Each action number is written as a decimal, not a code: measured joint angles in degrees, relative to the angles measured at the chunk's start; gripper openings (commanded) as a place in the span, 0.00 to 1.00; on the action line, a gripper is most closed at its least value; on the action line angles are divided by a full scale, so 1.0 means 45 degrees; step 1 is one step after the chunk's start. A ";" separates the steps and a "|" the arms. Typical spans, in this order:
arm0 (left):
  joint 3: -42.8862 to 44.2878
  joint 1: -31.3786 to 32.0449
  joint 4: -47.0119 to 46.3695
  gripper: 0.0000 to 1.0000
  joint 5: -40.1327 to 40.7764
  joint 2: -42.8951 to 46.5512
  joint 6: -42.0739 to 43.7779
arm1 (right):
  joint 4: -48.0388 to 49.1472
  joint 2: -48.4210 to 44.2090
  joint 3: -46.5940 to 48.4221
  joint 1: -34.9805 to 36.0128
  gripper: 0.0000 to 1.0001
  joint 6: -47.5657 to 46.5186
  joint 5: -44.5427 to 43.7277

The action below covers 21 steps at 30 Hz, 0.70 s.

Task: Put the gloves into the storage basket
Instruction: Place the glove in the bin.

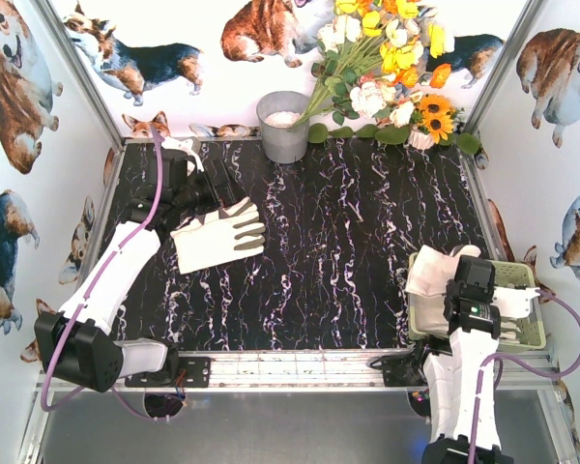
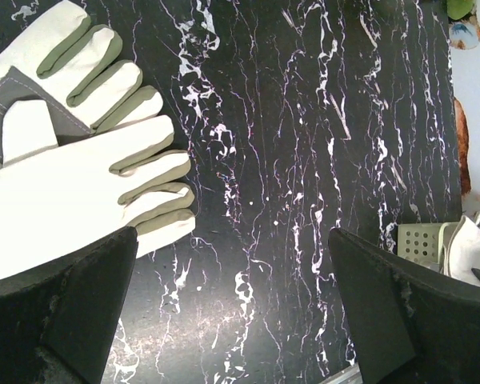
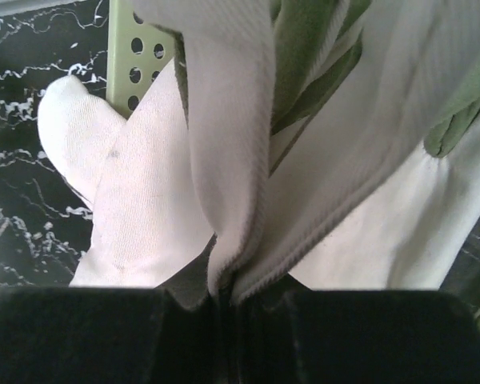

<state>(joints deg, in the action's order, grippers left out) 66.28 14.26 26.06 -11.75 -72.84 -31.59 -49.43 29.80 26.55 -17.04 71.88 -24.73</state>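
Note:
Two gloves lie overlapping on the black marbled table at the left; in the left wrist view the gloves fill the upper left, grey-olive fingers pointing right. My left gripper hovers just beyond them, open, and nothing lies between its fingers. At the right edge stands the storage basket, whose perforated wall also shows in the right wrist view. My right gripper is shut on the folded cuff of another glove, which hangs over the basket's left rim.
A grey metal bucket stands at the back centre with a bunch of artificial flowers beside it. A metal rail runs along the table's near edge. Corgi-print walls close in on the left, back and right.

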 measured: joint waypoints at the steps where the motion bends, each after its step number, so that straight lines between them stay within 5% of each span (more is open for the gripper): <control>1: 0.0000 0.0000 0.0010 1.00 0.0000 0.0000 0.0029 | -0.0010 0.0049 -0.0019 -0.0005 0.00 -0.0170 -0.0053; 21: 0.0000 -0.0024 0.0379 1.00 0.0063 0.0000 0.0525 | 0.0316 0.1962 0.0049 -0.0248 0.00 -0.4881 0.0219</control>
<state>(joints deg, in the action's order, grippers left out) 66.28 14.15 27.77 -11.46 -72.84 -29.23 -48.01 38.63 26.76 -18.15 49.91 -23.75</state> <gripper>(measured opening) 0.995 0.077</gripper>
